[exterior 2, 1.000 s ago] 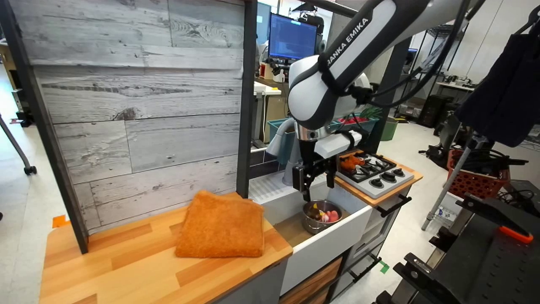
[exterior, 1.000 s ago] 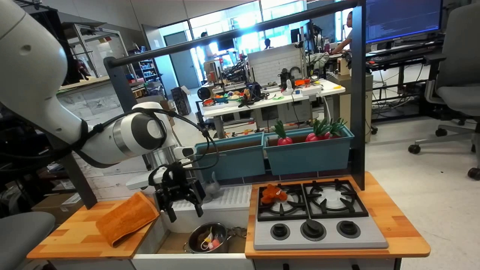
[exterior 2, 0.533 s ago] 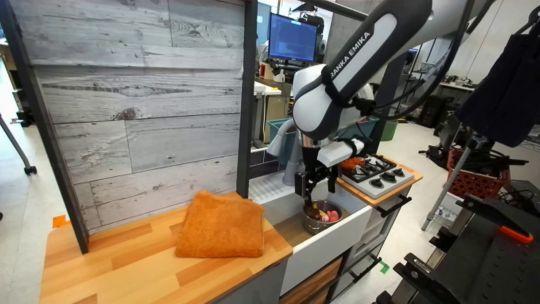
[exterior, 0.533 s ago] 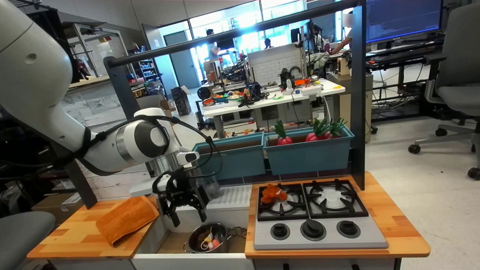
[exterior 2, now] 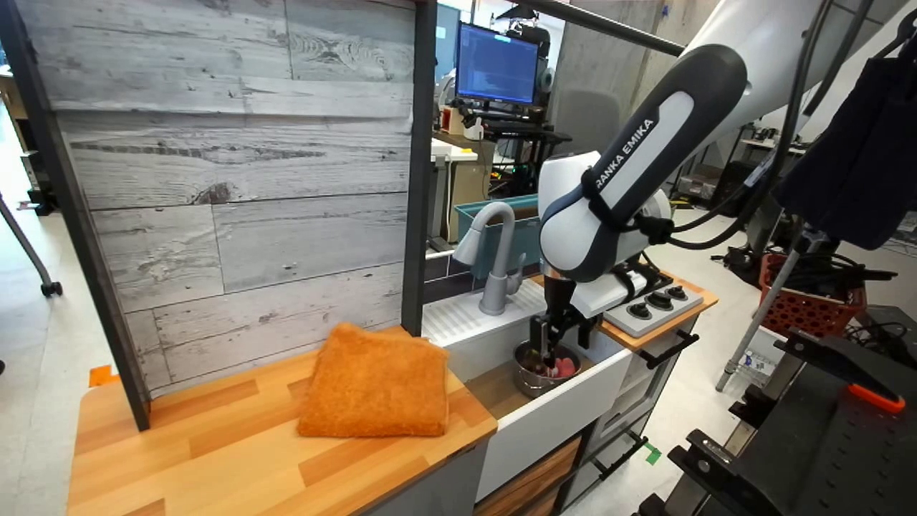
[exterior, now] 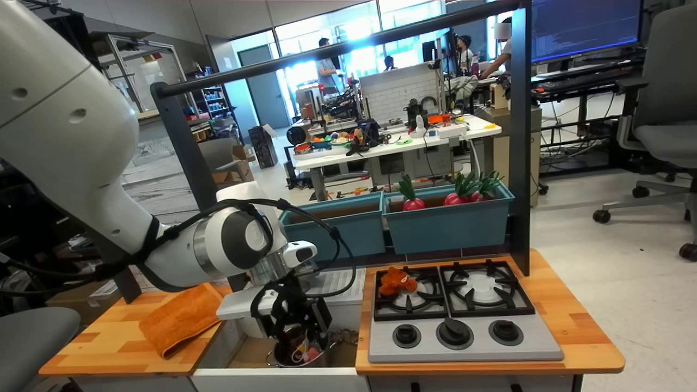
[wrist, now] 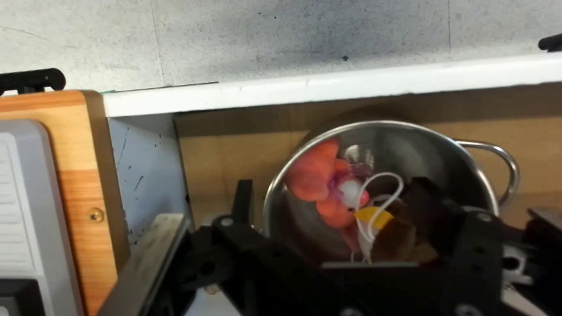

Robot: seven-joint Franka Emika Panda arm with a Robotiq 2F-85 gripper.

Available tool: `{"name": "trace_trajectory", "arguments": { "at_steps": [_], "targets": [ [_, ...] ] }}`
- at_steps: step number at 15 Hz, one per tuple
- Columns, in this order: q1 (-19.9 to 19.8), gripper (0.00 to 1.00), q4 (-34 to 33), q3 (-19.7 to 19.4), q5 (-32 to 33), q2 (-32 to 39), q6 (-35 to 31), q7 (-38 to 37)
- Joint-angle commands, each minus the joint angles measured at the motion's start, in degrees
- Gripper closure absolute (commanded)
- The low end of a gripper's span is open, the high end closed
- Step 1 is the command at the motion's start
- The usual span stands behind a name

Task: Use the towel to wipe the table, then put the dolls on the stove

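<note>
Robot gripper [wrist: 331,193], jaws spread wide, gripping nothing, hangs at the mouth of a metal pot [wrist: 415,147] in sink [exterior 2: 559,421], over red doll [wrist: 311,175] & brown doll [wrist: 393,240]. In wrist view, yellow tip [wrist: 375,217] at brown doll's edge points L twd red doll; long axes unclear. Orange doll [exterior: 396,282] lies on stove [exterior: 427,351], sink-side grate [exterior: 411,317]. Towel [exterior: 182,321] rests on table [exterior: 103,335], long axis slanting lower L to upper R in an exterior view.
</note>
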State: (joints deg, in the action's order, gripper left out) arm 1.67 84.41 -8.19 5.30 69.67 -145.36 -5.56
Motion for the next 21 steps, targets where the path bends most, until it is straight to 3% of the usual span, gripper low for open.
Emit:
{"name": "trace_trajectory", "arguments": {
  "at_steps": [1, 2, 3, 4, 7, 9, 10, 11, 14, 21],
  "targets": [
    [0.0, 0.36, 0.41, 0.3, 0.33, -0.03, -3.9, 0.07],
    [0.28, 0.24, 0.25, 0.22, 0.4, 0.03, -4.68, -0.06],
    [0.68, 0.29, -0.26, 0.05, 0.48, 0.29, -5.1, -0.26],
    [0.97, 0.26, -0.63, -0.08, 0.5, 0.51, -5.41, -0.4],
    [1.76, 0.0, -2.9, -0.46, 0.47, 1.97, -4.29, -0.95],
    [1.94, 0.0, -4.18, -0.51, 0.4, 3.12, -3.61, -1.13],
    [2.04, 0.04, -4.81, -0.6, 0.39, 3.74, -3.43, -1.24],
    [2.05, 0.2, -5.35, -0.64, 0.35, 4.31, -3.18, -1.31],
    [2.16, 0.47, -7.21, -1.0, 0.35, 6.21, -2.73, -1.68],
    [2.35, 0.98, -9.75, -1.3, 0.4, 8.02, -3.14, -2.03]
  ]
}}
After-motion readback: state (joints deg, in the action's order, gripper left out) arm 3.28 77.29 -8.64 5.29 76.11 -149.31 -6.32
